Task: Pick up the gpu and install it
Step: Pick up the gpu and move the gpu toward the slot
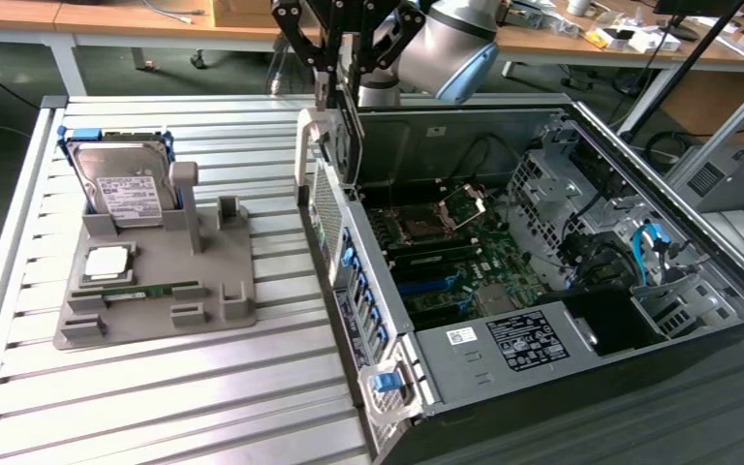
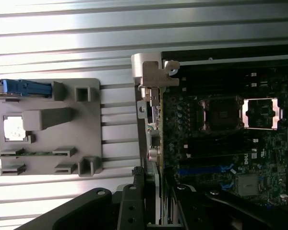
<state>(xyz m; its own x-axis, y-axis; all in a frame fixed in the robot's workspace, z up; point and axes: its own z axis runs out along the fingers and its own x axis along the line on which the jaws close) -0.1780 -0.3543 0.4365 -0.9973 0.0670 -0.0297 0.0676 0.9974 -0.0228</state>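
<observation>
The gpu (image 1: 328,131) hangs upright from my gripper (image 1: 337,77), which is shut on its upper edge. Its silver bracket and dark board hover above the left wall of the open computer case (image 1: 682,242), at the case's far corner on the exterior view's left. In the wrist view the gpu (image 2: 151,103) shows edge-on, bracket end farthest from my gripper (image 2: 153,194), with black fingers (image 2: 132,191) pressed to either side. It lines up over the boundary between the table and the motherboard (image 2: 221,143), and it hangs above the motherboard (image 1: 456,257) without touching it.
A grey parts holder (image 1: 152,310) lies on the slatted aluminium table (image 1: 152,407) at the exterior view's left. It carries a hard drive (image 1: 120,184), a processor chip (image 1: 105,262) and a green memory stick (image 1: 139,289). Cables and drive cages fill the case's right side.
</observation>
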